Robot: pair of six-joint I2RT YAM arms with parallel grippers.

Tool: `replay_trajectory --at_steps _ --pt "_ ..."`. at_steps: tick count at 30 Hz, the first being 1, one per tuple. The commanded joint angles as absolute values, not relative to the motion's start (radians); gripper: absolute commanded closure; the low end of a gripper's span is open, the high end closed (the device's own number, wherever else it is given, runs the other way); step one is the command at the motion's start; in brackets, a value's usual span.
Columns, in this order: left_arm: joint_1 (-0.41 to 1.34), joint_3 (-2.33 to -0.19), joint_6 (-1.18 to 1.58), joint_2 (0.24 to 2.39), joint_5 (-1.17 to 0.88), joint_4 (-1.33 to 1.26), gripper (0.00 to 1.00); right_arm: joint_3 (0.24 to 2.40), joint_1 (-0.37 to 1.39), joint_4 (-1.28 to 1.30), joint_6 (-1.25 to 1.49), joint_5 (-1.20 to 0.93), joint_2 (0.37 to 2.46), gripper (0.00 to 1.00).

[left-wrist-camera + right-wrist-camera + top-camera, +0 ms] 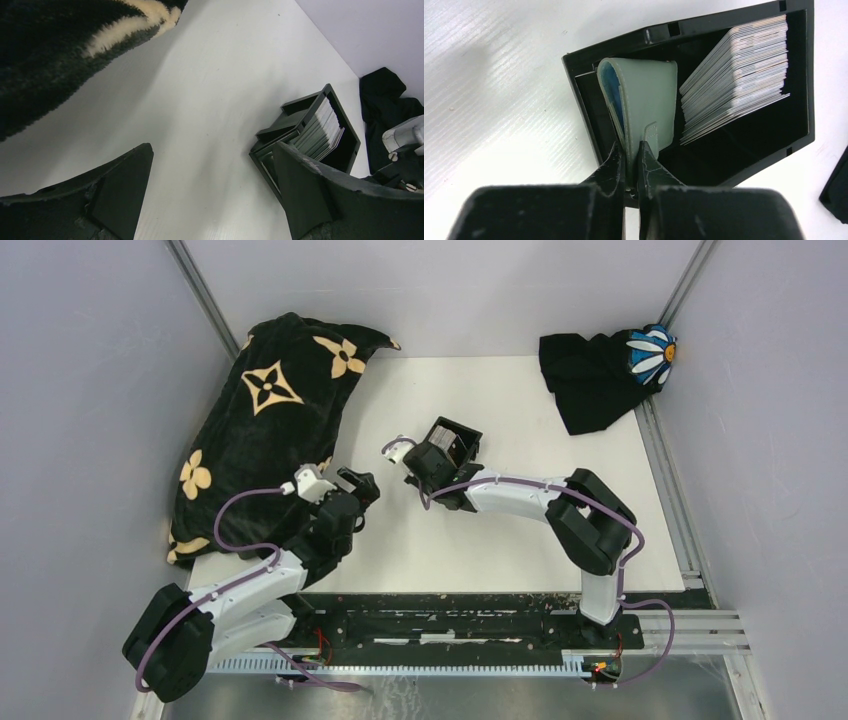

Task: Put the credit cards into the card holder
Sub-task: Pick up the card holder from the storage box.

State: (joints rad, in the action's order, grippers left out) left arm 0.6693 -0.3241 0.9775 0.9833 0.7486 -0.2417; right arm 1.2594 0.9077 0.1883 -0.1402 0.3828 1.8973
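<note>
The black box lies mid-table. In the right wrist view its rim [724,31] frames a leaning stack of several whitish-grey credit cards [739,75] on the right side. My right gripper [630,156] is shut on a grey-green card holder with a light blue inner face [649,102], held inside the box's left part. In the top view the right gripper [432,462] sits at the box's near edge. My left gripper [358,488] is open and empty to the left. In its wrist view [212,150] the box [350,127] and the cards [325,131] show at right.
A big black blanket with tan flowers [265,410] lies along the left side and shows in the left wrist view [50,50]. A black cloth with a white daisy [600,370] sits at the back right corner. Grey walls enclose the table.
</note>
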Motion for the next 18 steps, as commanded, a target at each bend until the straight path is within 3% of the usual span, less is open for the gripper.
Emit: replay_trajectory --at_steps 1,18 --pt "0.67 -0.324 1.012 0.962 0.756 -0.286 0.04 1.276 0.904 0.17 -0.137 0.405 1.85 0.99" --pt "0.667 -0.543 1.055 0.904 0.437 -0.104 0.01 1.069 0.987 0.009 -0.232 0.525 1.545 0.99"
